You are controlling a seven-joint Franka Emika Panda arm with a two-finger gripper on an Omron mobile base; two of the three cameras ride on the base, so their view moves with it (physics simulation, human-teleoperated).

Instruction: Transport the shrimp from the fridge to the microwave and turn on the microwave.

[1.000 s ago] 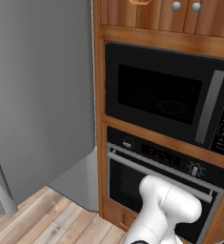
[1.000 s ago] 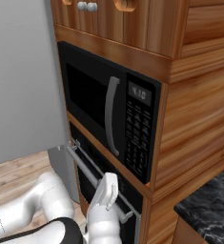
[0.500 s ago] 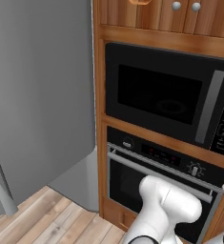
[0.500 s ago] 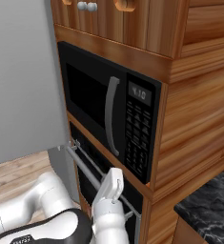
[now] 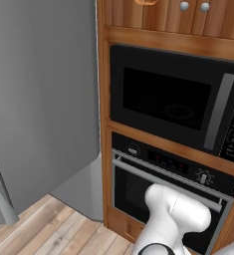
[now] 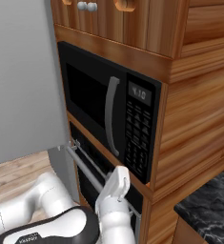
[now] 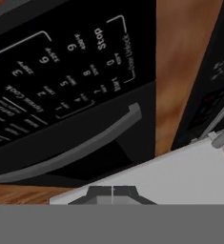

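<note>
The microwave (image 5: 175, 102) sits above the oven (image 5: 168, 191), right of the fridge (image 5: 41, 99).

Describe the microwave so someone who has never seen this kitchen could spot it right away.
Find the wooden cabinet column to the right of the tall grey fridge. The microwave is the upper black box set into it, under the knobbed cupboards. Unlike the oven beneath, with its dials and horizontal bar, it has a vertical grey handle and a keypad.
</note>
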